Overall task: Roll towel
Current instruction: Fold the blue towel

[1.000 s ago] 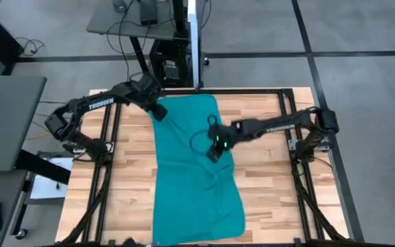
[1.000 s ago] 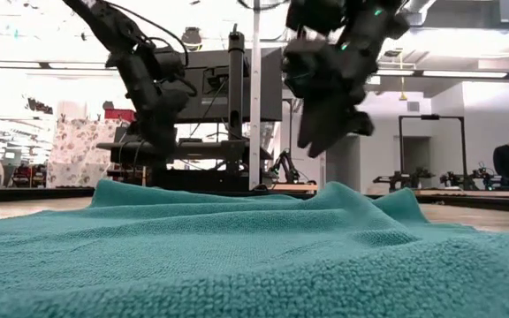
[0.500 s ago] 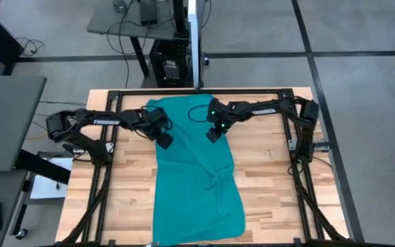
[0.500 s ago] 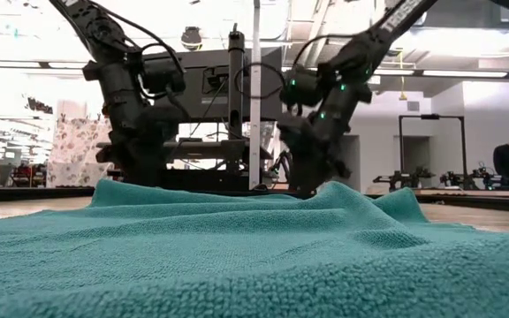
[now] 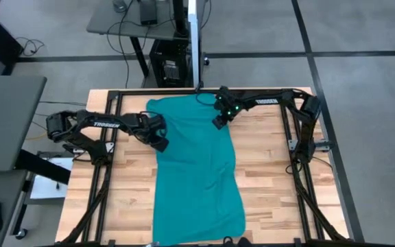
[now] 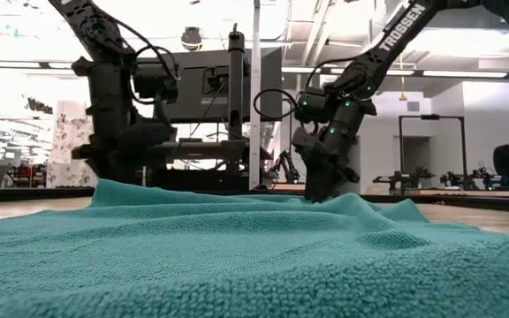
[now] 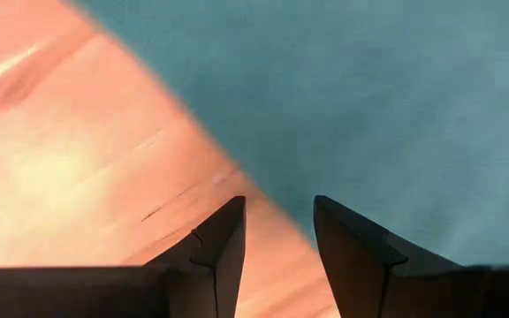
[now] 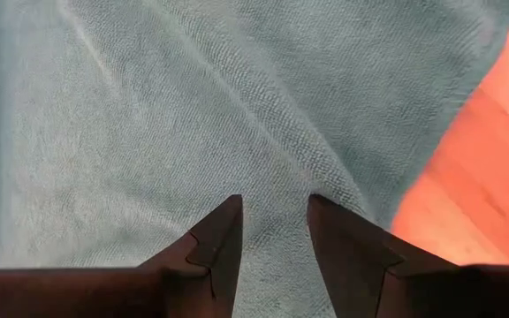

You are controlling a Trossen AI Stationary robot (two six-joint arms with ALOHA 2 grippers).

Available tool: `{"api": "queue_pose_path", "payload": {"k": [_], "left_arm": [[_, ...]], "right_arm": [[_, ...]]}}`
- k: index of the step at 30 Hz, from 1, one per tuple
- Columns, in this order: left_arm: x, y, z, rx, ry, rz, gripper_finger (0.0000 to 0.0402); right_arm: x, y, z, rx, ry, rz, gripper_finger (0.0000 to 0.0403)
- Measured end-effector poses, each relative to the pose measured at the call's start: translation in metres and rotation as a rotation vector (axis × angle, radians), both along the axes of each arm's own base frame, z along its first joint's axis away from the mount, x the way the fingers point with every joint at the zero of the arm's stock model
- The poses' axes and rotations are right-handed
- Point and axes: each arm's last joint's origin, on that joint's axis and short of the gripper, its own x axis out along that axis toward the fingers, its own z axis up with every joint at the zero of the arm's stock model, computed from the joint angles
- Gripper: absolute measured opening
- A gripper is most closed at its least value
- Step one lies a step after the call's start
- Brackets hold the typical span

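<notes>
Teal towel (image 5: 196,165) flat along wooden surface (image 5: 273,178). Left fingers (image 7: 222,247) parted over its left edge; right fingers (image 8: 219,243) parted over far right corner; nothing gripped.

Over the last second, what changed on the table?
The right gripper pulled back from mid-towel to the towel's far right edge. The left gripper came from the far left corner down along the left edge. Both are open and low; neither holds cloth. The far end and mid-towel wrinkle look flatter. The towel's near end stayed put.
</notes>
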Motion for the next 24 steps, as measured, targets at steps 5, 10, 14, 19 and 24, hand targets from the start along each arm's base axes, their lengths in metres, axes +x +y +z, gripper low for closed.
{"api": "queue_pose_path", "payload": {"k": [5,10,14,19,24], "left_arm": [[0.005,-0.002,0.005,-0.015,-0.07,0.034,0.012],[0.024,0.003,0.036,0.046,-0.253,0.06,0.012],[0.03,0.002,0.029,0.042,-0.246,0.046,0.012],[0.033,-0.004,0.004,-0.004,-0.15,0.016,0.012],[0.033,-0.013,-0.01,-0.035,-0.063,-0.031,0.012]], "right_arm": [[-0.003,-0.002,0.003,0.024,-0.015,0.006,0.0127],[0.005,0.005,0.014,-0.003,-0.054,0.049,0.0127],[0.011,0.01,0.016,-0.015,-0.072,0.073,0.0127],[0.012,0.01,0.017,-0.023,-0.081,0.075,0.0127],[0.008,0.009,0.013,-0.018,-0.064,0.071,0.0127]]}}
